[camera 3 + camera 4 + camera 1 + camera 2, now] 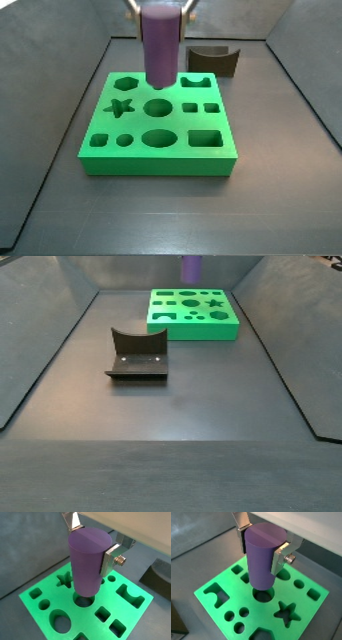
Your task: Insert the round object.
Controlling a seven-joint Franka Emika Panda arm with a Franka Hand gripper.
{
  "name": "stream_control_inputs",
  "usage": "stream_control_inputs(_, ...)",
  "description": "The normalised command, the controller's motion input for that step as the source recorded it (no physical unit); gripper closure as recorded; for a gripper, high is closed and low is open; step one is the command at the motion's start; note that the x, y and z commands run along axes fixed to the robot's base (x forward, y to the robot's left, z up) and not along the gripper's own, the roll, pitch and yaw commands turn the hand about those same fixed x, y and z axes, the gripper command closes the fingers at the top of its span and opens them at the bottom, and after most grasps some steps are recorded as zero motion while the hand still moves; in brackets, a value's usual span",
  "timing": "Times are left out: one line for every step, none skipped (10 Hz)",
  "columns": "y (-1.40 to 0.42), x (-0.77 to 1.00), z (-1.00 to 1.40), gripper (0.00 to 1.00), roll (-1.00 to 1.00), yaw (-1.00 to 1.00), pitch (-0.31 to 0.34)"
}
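My gripper (92, 544) is shut on the round object (87, 559), a tall matte purple cylinder, near its top end. The flat silver fingers (280, 556) clamp its two sides in both wrist views. The cylinder hangs upright above the green block (160, 150). Its lower end is just over the block's middle round hole (83, 602), apart from it; the hole also shows in a wrist view (264, 595) and in a side view (158, 107). In a side view only the cylinder's lower part (191, 268) shows, above the green block (194, 324).
The green block has several other shaped holes: a star (119, 106), an oval (159, 138), squares and small circles. The dark fixture (138, 354) with a curved notch stands on the grey floor apart from the block, behind it in a side view (211, 60). Grey walls enclose the floor.
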Motion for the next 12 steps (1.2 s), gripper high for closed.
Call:
stream_control_inputs(0.00,0.00,-0.87,1.00,0.09,0.00,-0.161)
stream_control_inputs(0.00,0.02,-0.82,1.00,0.09,0.00,-0.129)
stream_control_inputs(0.00,0.00,-0.81,1.00,0.08,0.00,-0.124)
stream_control_inputs(0.00,0.00,-0.76,1.00,0.07,0.00,-0.117)
stream_control_inputs(0.00,-0.20,-0.73,1.00,0.06,-0.01,-0.130)
stream_control_inputs(0.00,-0.29,-0.64,1.00,0.00,-0.03,-0.139)
stream_control_inputs(0.00,-0.28,-0.50,1.00,-0.06,-0.04,-0.123)
stream_control_inputs(0.00,-0.30,-0.49,1.00,-0.02,-0.06,-0.111)
stream_control_inputs(-0.01,-0.38,-0.57,1.00,0.00,-0.02,-0.139)
stream_control_inputs(-0.03,-0.41,-0.61,1.00,0.00,0.00,-0.166)
stream_control_inputs(-0.03,-0.09,-0.93,1.00,0.02,0.00,-0.173)
stream_control_inputs(-0.06,0.04,-0.98,1.00,0.00,0.00,-0.140)
